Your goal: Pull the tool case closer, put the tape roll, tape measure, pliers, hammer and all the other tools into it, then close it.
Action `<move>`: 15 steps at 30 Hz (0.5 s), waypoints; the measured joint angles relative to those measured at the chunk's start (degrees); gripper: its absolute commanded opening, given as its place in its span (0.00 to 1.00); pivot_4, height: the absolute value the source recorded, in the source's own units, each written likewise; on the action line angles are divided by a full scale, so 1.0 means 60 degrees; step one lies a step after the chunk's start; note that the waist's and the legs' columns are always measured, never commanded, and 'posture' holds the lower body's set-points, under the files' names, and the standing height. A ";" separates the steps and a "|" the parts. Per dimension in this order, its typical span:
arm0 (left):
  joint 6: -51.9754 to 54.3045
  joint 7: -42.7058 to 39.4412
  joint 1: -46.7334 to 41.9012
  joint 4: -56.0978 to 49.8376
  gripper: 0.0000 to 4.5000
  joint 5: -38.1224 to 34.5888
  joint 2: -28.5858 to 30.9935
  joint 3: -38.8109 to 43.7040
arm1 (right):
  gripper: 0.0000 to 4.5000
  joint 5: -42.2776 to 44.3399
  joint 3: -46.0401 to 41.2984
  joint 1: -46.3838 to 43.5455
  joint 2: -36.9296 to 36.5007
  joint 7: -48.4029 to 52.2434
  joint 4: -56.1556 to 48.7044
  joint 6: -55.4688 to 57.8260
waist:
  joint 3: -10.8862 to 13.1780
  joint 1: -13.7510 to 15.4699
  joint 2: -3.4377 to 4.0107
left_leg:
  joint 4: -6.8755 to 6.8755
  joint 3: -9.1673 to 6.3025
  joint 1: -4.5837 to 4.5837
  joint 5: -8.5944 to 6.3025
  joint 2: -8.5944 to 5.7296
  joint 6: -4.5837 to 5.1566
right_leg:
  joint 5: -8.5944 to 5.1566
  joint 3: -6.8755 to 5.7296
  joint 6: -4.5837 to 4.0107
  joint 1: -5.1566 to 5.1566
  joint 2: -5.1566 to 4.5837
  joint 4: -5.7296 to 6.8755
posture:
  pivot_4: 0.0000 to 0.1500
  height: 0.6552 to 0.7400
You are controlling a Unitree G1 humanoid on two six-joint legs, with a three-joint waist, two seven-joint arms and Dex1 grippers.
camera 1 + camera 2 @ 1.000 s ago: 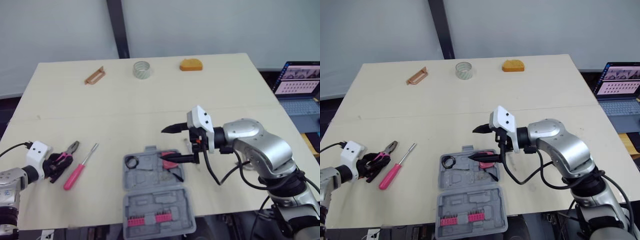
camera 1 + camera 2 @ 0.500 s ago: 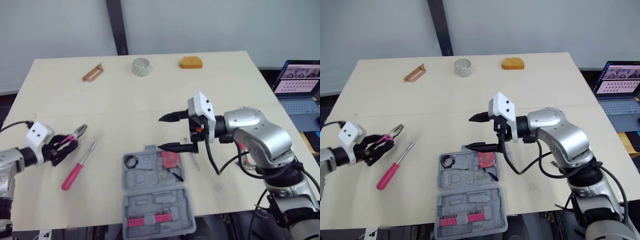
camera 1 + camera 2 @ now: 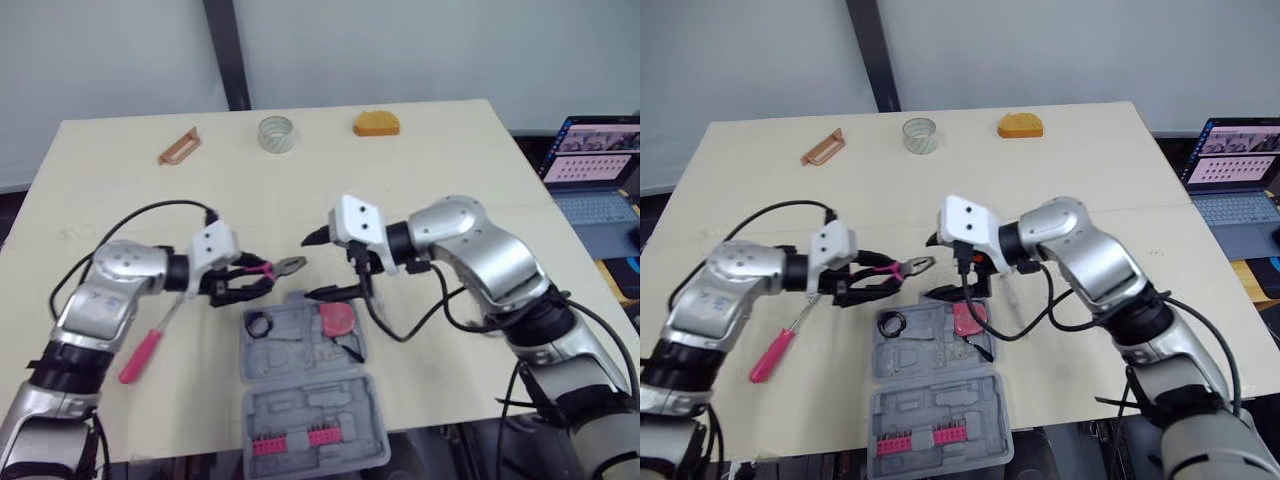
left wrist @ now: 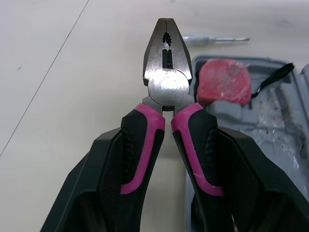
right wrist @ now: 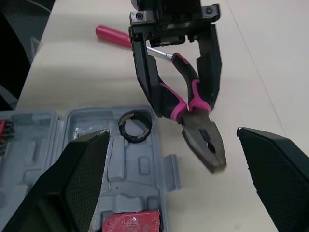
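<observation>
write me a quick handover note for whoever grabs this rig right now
Left gripper: shut on pliers, held above the table just beyond the case.
Right gripper: open, facing the pliers' head, not gripping.
Done: case lies open near the front edge; a red tool and a black ring are in it.
To do: pliers, screwdriver beside the case, tape roll, orange item and brown item at the far edge; then close the case.

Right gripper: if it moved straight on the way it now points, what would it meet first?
Probably the pliers, held nose-forward in the left gripper; they sit between the open fingers of the right gripper. Depth is uncertain.
</observation>
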 measured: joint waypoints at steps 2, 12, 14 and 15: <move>0.0021 -0.0072 -0.0034 -0.0066 0.52 0.0070 -0.0067 -0.0209 | 1.00 -0.0252 0.0140 -0.0001 -0.0005 0.0002 0.0077 0.0018 | 0.0000 -0.0021 0.0000 | 0.0000 0.0000 0.0000 0.0000 0.0000 0.0000 | 0.0000 -0.0002 0.0000 -0.0002 0.0000 0.0003 | 1.00 1.00; 0.0198 -0.0191 -0.0017 -0.0665 0.52 0.0131 -0.0159 -0.0395 | 0.49 -0.1052 0.0597 -0.0025 -0.0035 0.0150 0.0133 0.0236 | 0.0000 -0.0012 0.0000 | 0.0005 -0.0002 -0.0001 0.0000 0.0000 0.0000 | 0.0000 -0.0003 0.0000 -0.0002 -0.0002 0.0007 | 1.00 1.00; 0.0215 -0.0218 0.0016 -0.0679 0.52 0.0132 -0.0171 -0.0400 | 0.49 -0.1146 0.0641 -0.0024 -0.0025 0.0164 0.0205 0.0200 | 0.0000 -0.0010 0.0000 | 0.0005 -0.0003 -0.0001 0.0000 0.0000 0.0000 | 0.0000 -0.0003 0.0000 -0.0002 -0.0002 0.0009 | 1.00 1.00; 0.0235 -0.0220 0.0027 -0.0679 0.52 0.0134 -0.0176 -0.0401 | 0.49 -0.1182 0.0652 -0.0024 0.0003 0.0170 0.0299 0.0183 | 0.0000 -0.0010 0.0000 | 0.0006 -0.0002 -0.0001 0.0000 0.0000 0.0000 | 0.0000 -0.0003 0.0000 -0.0002 -0.0002 0.0009 | 1.00 1.00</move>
